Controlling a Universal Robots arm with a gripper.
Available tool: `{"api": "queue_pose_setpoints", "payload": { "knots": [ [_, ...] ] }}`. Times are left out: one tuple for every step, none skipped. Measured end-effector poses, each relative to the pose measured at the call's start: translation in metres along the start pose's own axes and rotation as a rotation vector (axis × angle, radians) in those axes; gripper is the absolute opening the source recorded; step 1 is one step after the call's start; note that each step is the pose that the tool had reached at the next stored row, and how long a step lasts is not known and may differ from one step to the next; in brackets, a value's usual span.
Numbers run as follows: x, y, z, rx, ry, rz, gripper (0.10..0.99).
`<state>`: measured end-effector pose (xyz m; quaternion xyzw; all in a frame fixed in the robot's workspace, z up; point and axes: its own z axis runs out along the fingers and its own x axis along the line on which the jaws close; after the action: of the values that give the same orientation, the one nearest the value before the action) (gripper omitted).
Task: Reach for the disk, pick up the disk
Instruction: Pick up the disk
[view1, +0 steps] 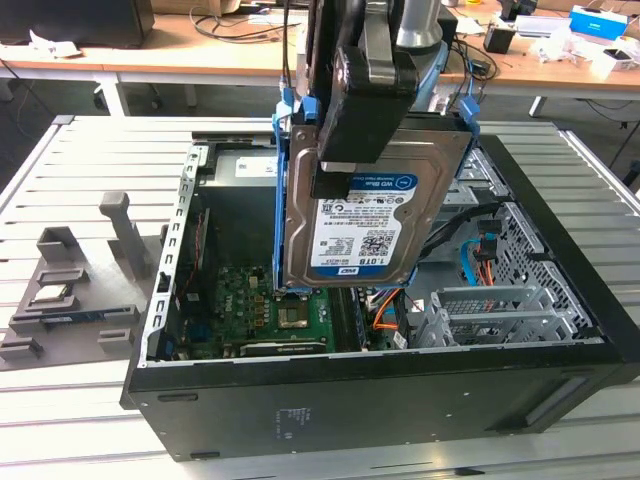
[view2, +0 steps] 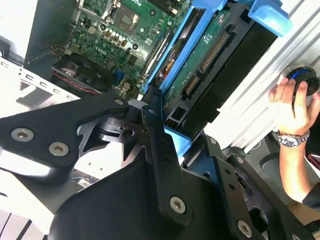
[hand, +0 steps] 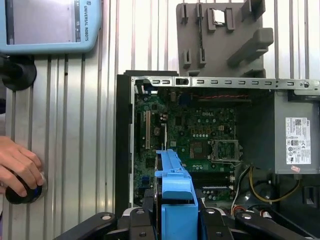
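Note:
The disk (view1: 365, 225) is a silver-grey hard drive with a white-and-blue label and a blue side bracket (view1: 282, 170). It hangs upright above the open computer case (view1: 380, 400). My gripper (view1: 345, 175) is shut on its upper part, one black finger lying over the labelled face. In the second wrist view the disk's green circuit side (view2: 205, 65) runs away from the gripper (view2: 182, 135), framed by the blue bracket (view2: 265, 15). In the first wrist view the bracket's blue edge (hand: 175, 187) sits between the black fingers (hand: 145, 202).
Below the disk lie the motherboard (view1: 270, 300) and a metal drive cage (view1: 490, 305). A grey fixture tray (view1: 70, 290) holding a small chip sits on the slatted table at the exterior view's left. A person's hand (hand: 17, 167) rests on a black knob, and a teach pendant (hand: 45, 25) lies nearby.

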<state>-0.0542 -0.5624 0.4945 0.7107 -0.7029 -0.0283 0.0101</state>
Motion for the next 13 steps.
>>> {"api": "queue_pose_setpoints", "payload": {
  "knots": [
    [0.0005, -0.0024, 0.0, 0.0, 0.0001, 0.0, 0.369],
    [0.0012, -0.0076, -0.0003, -0.001, 0.0007, 0.0, 0.369],
    [0.0017, -0.0106, -0.0004, -0.001, 0.0011, 0.0, 0.369],
    [0.0022, -0.0147, -0.0005, -0.001, 0.0015, 0.0, 0.369],
    [0.0026, -0.02, -0.0008, -0.002, 0.0022, 0.0, 0.369],
    [0.003, -0.0257, -0.0009, -0.002, 0.0027, 0.0, 0.369],
    [0.0033, -0.0301, -0.001, -0.003, 0.003, 0.0, 0.369],
    [0.0035, -0.0363, -0.001, -0.003, 0.0034, 0.0, 0.369],
    [0.0036, -0.0478, -0.0013, -0.004, 0.0044, 0.0, 0.369],
    [0.0037, -0.0563, -0.0015, -0.005, 0.0054, 0.0, 0.369],
    [0.0038, -0.0619, -0.0017, -0.005, 0.0059, 0.001, 0.369],
    [0.0038, -0.067, -0.0018, -0.005, 0.0062, 0.0, 0.369],
    [0.0039, -0.076, -0.002, -0.005, 0.0064, 0.001, 0.369]
  ]
}}
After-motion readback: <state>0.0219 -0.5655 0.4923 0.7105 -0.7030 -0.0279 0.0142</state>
